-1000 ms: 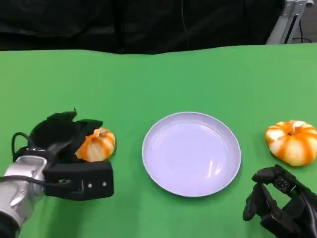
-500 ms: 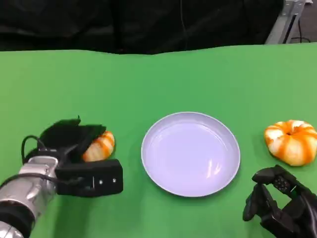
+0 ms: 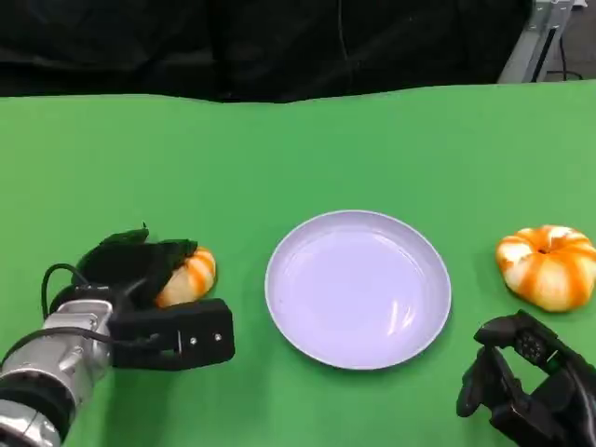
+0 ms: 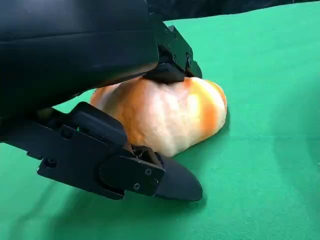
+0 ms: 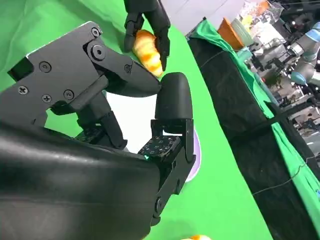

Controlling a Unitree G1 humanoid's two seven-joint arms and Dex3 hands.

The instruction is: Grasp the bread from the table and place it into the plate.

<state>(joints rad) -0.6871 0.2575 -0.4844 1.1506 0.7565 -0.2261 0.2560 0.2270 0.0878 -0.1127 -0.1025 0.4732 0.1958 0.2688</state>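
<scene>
A round orange-and-white bread (image 3: pixel 193 273) lies on the green table at the left. My left hand (image 3: pixel 138 264) covers it from the near left: fingers press on its top and the thumb lies along its near side, seen close up around the bread (image 4: pixel 170 115) in the left wrist view. The bread still sits on the cloth. The pale lilac plate (image 3: pixel 358 289) stands in the middle, a short way right of this bread. My right hand (image 3: pixel 526 382) hangs at the lower right, fingers nearly closed, holding nothing.
A second orange-and-white bread (image 3: pixel 548 266) lies right of the plate, just beyond my right hand. The green table's far edge (image 3: pixel 298 93) meets a black backdrop. In the right wrist view, clutter and other equipment stand beyond the table.
My left arm has slid a little to the right and its fingers have come down over the left bread. The bread, plate and right hand stay put.
</scene>
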